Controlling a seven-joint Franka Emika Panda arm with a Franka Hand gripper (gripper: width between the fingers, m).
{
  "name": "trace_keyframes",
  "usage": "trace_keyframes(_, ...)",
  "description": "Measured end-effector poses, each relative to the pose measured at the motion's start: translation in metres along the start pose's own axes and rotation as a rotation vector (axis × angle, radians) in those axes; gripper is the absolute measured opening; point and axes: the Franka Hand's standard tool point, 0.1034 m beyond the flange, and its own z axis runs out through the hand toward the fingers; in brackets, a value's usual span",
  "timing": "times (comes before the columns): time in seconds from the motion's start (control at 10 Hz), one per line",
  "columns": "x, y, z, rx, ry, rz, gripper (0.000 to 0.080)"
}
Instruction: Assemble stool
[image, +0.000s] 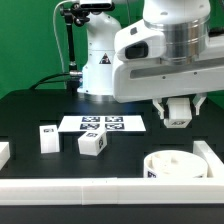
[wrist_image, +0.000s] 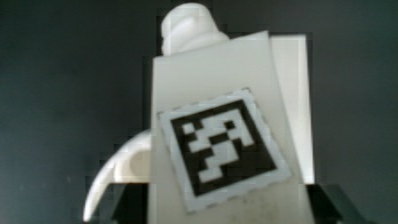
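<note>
My gripper (image: 178, 120) is shut on a white block leg (image: 177, 110) and holds it in the air above the round drum-like seat (image: 175, 163), which lies at the exterior view's front right. In the wrist view the held leg (wrist_image: 199, 90) fills the picture with its square tag facing the camera, gripped between the fingers (wrist_image: 118, 206) of the gripper (wrist_image: 228, 208). A curved white part shows behind the leg; I cannot tell what it is. Two more legs lie on the black table: one (image: 47, 137) at the left, one (image: 92, 144) tilted beside it.
The marker board (image: 103, 124) lies flat at the table's middle, before the robot base (image: 98, 70). White border rails run along the front (image: 90, 190), the left (image: 4, 152) and the right (image: 206, 152), close to the seat.
</note>
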Motion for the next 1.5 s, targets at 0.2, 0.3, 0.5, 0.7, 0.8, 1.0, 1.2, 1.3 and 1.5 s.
trace_keyframes(0.2,0.007,0.0,-0.001,-0.001,0.142,-0.003,0.0327)
trace_keyframes(0.3,0.01,-0.001,-0.003,0.0,0.197,-0.005,0.0327)
trace_keyframes(0.5,0.026,-0.002,-0.013,0.007,0.312,-0.005,0.0327)
trace_keyframes(0.7,0.037,-0.005,-0.017,0.012,0.469,-0.013,0.0327)
trace_keyframes(0.8,0.034,-0.004,-0.012,0.01,0.493,-0.015,0.0327)
trace_keyframes(1.0,0.039,-0.007,-0.018,0.016,0.665,-0.024,0.0327)
trace_keyframes(1.2,0.04,-0.013,-0.029,0.03,0.775,-0.022,0.0327)
trace_keyframes(1.3,0.043,-0.015,-0.039,0.037,0.866,-0.026,0.0327)
trace_keyframes(1.5,0.041,-0.013,-0.023,0.029,0.854,-0.038,0.0327)
